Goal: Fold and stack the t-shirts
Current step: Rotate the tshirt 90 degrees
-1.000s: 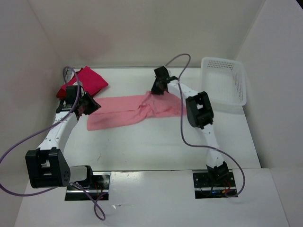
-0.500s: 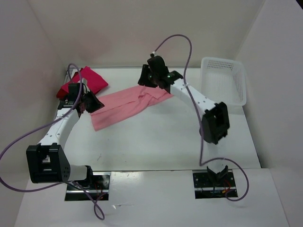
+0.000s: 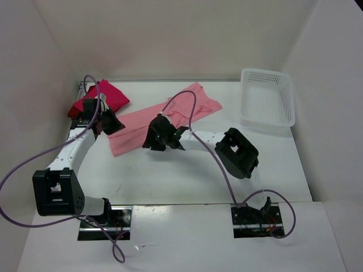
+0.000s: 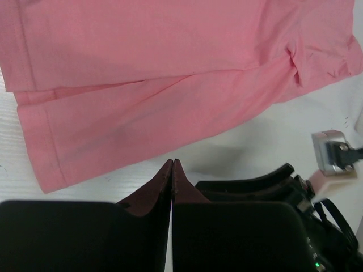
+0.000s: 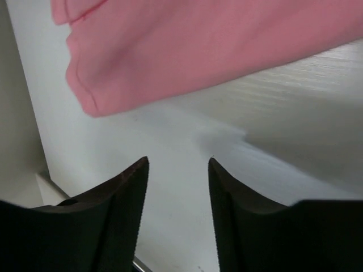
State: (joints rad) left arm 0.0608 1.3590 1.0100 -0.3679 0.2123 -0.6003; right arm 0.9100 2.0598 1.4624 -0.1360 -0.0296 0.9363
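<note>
- Right gripper [image 5: 177, 163] has released the salmon shirt [image 3: 133, 127]; jaws apart, holding nothing.
- Shirt lies left of the white basket [image 3: 266, 119], outside it.
- Left gripper [image 4: 172, 163]: closed, at the shirt's far end.

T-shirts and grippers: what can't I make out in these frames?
- Dark red t-shirt: in the top view it is partly covered by the left arm and its cable, so its full outline is unreadable.
- Salmon t-shirt: cut off by the frame edges in both wrist views.
- Left gripper and right gripper: in the top view their fingers are hidden under their own wrist bodies.
</note>
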